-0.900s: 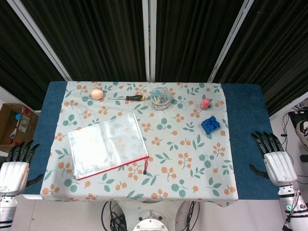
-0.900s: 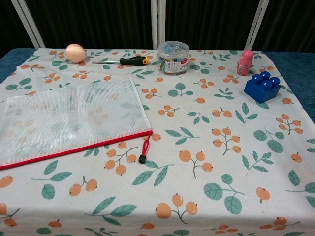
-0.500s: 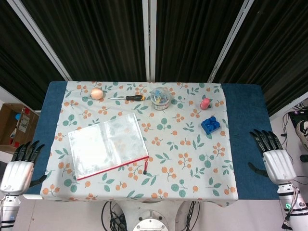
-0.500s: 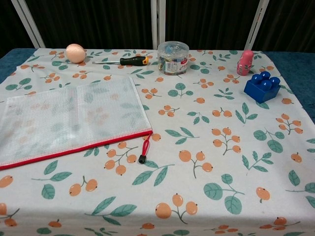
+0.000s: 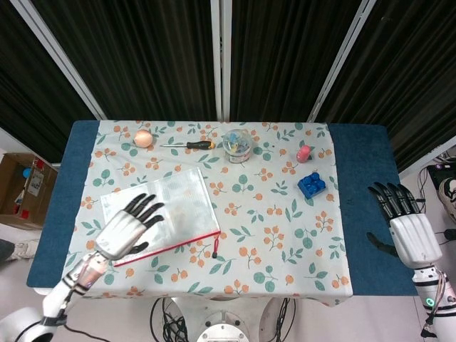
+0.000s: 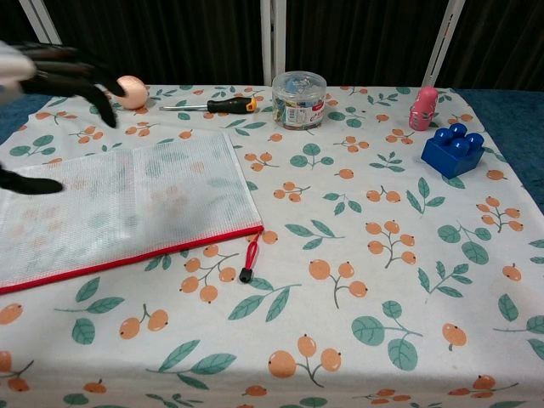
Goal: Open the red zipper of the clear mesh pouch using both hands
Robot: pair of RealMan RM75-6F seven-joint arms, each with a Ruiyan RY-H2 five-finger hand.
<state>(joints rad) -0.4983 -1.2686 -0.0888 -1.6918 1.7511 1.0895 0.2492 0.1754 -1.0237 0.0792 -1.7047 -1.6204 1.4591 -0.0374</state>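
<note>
Left hand (image 5: 127,229) is over the near-left part of the clear mesh pouch (image 5: 174,206), fingers spread, palm down, holding nothing. Chest view catches only its dark fingers (image 6: 72,72) at the top-left edge, blurred; can't tell whether they touch the pouch.

Right hand (image 5: 406,226) is off the right end of the bench (image 5: 363,178), fingers spread, nothing in it, well away from the pouch. Not visible in chest view.

Pouch lies flat on the left half of the floral cloth (image 5: 285,235), rotated a little so its near edge runs up toward the right. Red zipper (image 6: 127,257) runs along that near edge and looks closed along the whole visible length. Zipper pull (image 6: 250,257) is at the right-hand corner, red cord with a black tip, lying on the cloth pointing toward the robot. Neither hand is on the pull or the zipper.

Other items along the far side of the cloth, left to right:
- peach egg (image 6: 130,91) at the far-left corner
- screwdriver (image 6: 219,104), orange-and-black handle, lying flat just right of the egg
- clear round tub (image 6: 299,99) of small mixed bits, near centre
- pink figure (image 6: 423,108), upright
- blue building block (image 6: 452,150), just nearer than the pink figure, apart from it

Cardboard box (image 5: 25,189) sits on the floor left of the bench.
</note>
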